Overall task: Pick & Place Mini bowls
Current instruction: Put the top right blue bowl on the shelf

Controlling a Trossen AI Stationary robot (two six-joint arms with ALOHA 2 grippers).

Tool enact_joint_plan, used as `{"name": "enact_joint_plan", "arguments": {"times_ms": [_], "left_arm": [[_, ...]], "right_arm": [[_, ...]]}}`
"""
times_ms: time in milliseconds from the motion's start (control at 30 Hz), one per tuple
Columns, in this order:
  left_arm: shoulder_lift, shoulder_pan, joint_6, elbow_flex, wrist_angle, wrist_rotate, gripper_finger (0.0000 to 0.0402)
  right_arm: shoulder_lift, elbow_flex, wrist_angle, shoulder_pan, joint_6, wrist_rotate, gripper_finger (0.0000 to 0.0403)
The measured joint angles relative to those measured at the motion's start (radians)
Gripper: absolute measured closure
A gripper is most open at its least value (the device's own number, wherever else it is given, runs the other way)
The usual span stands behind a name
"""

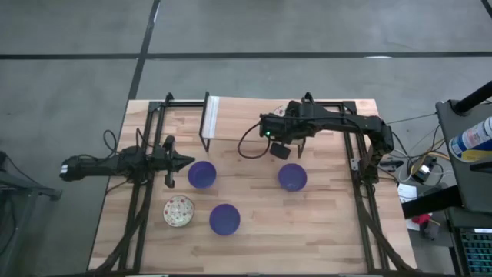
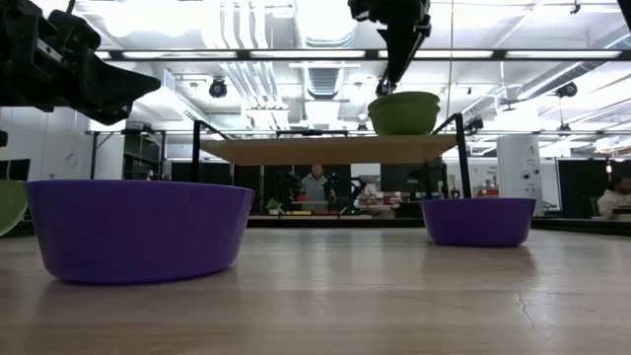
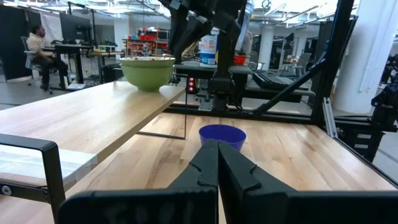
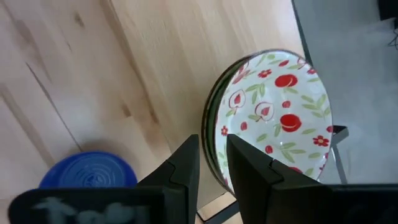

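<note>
Up on the shelf (image 2: 325,150) sits a stack (image 2: 404,116) of what looks like two bowls, green outside and white inside with red fruit. The right claw (image 4: 211,146) is part open at the rim of the top bowl (image 4: 280,106), one finger on each side. Down on the tabletop (image 1: 323,231) are three blue bowls (image 1: 202,175) (image 1: 293,177) (image 1: 224,219) and one more fruit bowl (image 1: 178,211). The left claw (image 1: 188,161) is squeezed tight with nothing in it, just beside a blue bowl. A bottle (image 1: 470,138) stands off the tabletop; its label is too small to read.
</note>
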Motion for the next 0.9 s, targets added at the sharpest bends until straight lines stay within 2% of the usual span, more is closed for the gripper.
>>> {"name": "enact_joint_plan", "arguments": {"times_ms": [100, 300, 700, 900], "left_arm": [[0.000, 0.000, 0.000, 0.000, 0.000, 0.000, 0.0401], [0.000, 0.000, 0.000, 0.000, 0.000, 0.000, 0.0401], [0.000, 0.000, 0.000, 0.000, 0.000, 0.000, 0.0401], [0.000, 0.000, 0.000, 0.000, 0.000, 0.000, 0.0401]], "right_arm": [[0.000, 0.023, 0.015, 0.006, -0.016, -0.014, 0.0323], [0.000, 0.035, 0.124, 0.052, -0.086, -0.127, 0.0323], [0.020, 0.027, 0.316, 0.210, -0.238, -0.131, 0.0323], [0.041, 0.025, 0.337, 0.254, -0.240, -0.130, 0.0324]]}}
